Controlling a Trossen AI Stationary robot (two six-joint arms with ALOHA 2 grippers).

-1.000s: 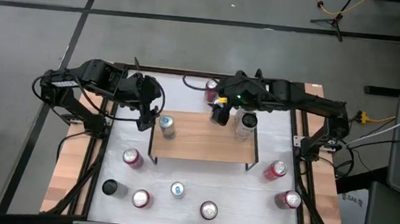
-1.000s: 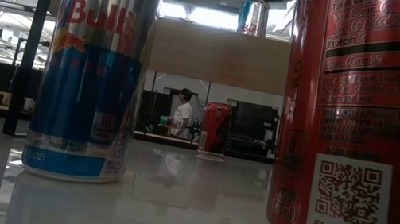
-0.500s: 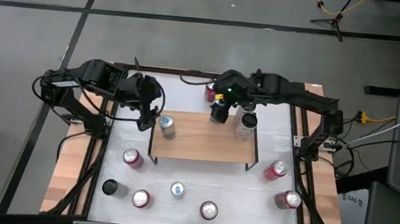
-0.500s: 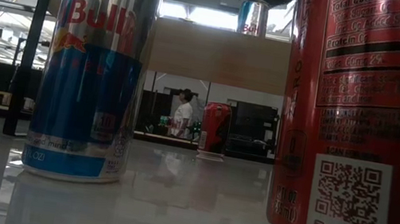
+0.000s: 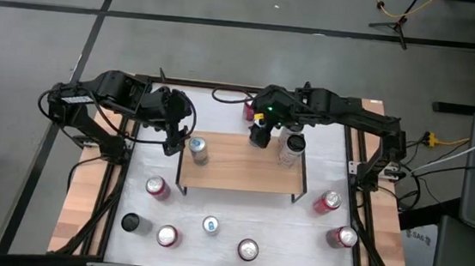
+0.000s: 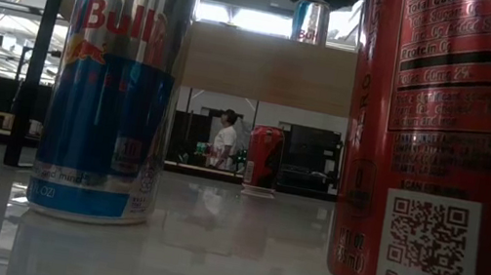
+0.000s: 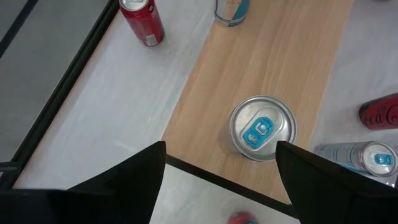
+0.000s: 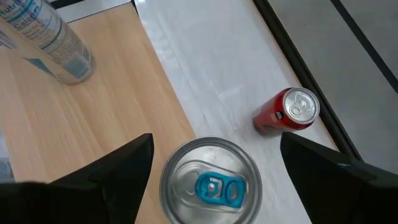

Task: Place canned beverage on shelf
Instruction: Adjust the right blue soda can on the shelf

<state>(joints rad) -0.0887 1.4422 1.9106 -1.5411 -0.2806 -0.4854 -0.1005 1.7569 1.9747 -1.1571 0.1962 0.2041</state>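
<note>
The shelf [image 5: 234, 171], a low stand with a light wooden top and thin black legs, stands mid-table. Four cans stand upright on its top. One is a silver can with a blue tab [image 8: 211, 183] at the far edge, another is a silver can with a blue tab [image 7: 261, 129] at the left end, and the other two are tall pale cans [image 5: 291, 148]. My right gripper [image 5: 261, 133] is open above the far-edge can, one finger on either side and apart from it. My left gripper [image 5: 172, 142] is open just left of the left-end can.
A red can [image 5: 250, 108] stands on the white tabletop just behind the shelf. Several more cans stand on the near half of the table, among them red ones [image 5: 157, 186] [image 5: 328, 201] and a Red Bull can [image 6: 117, 78]. A person [image 6: 223, 139] shows far behind the table.
My right gripper has shifted a little toward the table's left edge over the shelf's far edge. The can below it stays upright on the shelf.
</note>
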